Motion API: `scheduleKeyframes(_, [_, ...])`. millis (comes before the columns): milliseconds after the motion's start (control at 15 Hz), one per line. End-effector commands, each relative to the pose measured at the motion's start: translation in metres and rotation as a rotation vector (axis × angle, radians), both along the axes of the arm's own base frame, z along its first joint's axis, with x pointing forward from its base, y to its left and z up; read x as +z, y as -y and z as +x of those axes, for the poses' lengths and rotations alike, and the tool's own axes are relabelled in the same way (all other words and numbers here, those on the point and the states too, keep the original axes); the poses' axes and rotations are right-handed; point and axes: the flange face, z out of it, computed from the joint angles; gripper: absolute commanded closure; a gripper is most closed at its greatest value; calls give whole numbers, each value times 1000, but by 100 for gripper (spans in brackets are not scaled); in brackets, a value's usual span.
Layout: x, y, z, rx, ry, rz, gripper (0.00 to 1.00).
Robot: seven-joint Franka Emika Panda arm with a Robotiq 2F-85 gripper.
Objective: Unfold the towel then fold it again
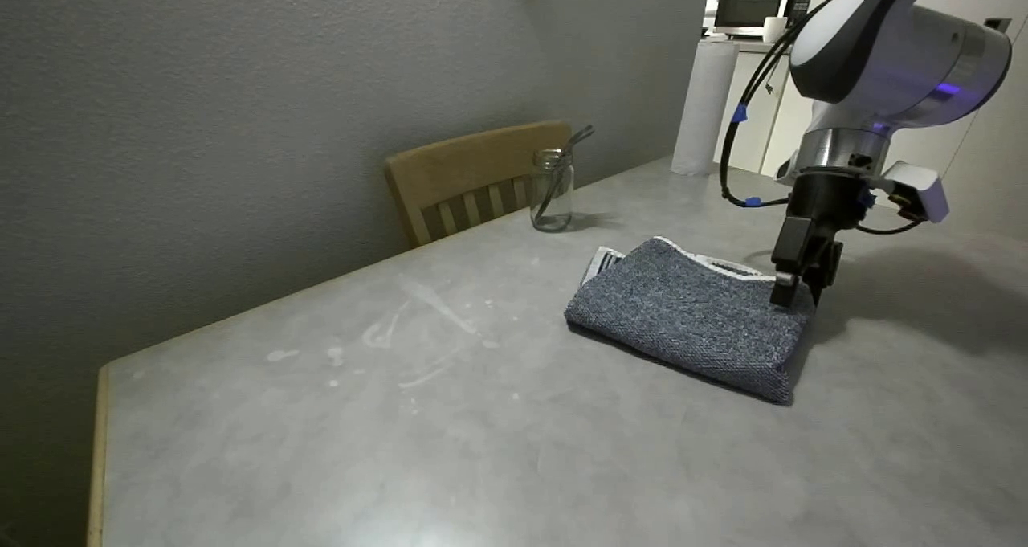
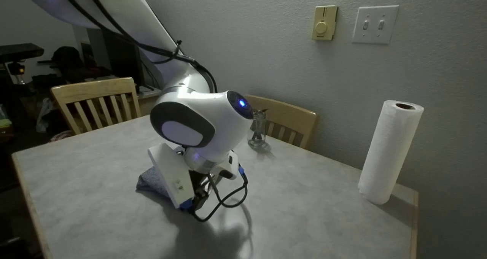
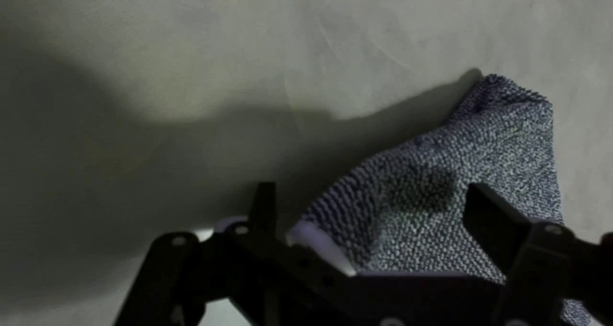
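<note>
Towel (image 1: 695, 314), folded, on tabletop (image 1: 321, 434), nearer than glass jar (image 1: 553, 196) and right of it in an exterior view, claw (image 1: 800, 292) spread wide astride towel's far right corner, nothing gripped
</note>
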Motion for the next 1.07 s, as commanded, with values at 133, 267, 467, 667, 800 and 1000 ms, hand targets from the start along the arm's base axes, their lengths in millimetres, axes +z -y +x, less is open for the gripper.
scheduleKeyframes(133, [7,8,11,19,23,-8,0])
scheduleKeyframes(267, [15,9,19,26,47,-16,0])
scheduleKeyframes(467, [25,11,32,35,74,-20,0])
scheduleKeyframes(667, [27,9,38,42,97,0,0])
scheduleKeyframes(800, [23,7,35,48,95,5,0])
scheduleKeyframes(1000, [17,8,27,39,81,10,0])
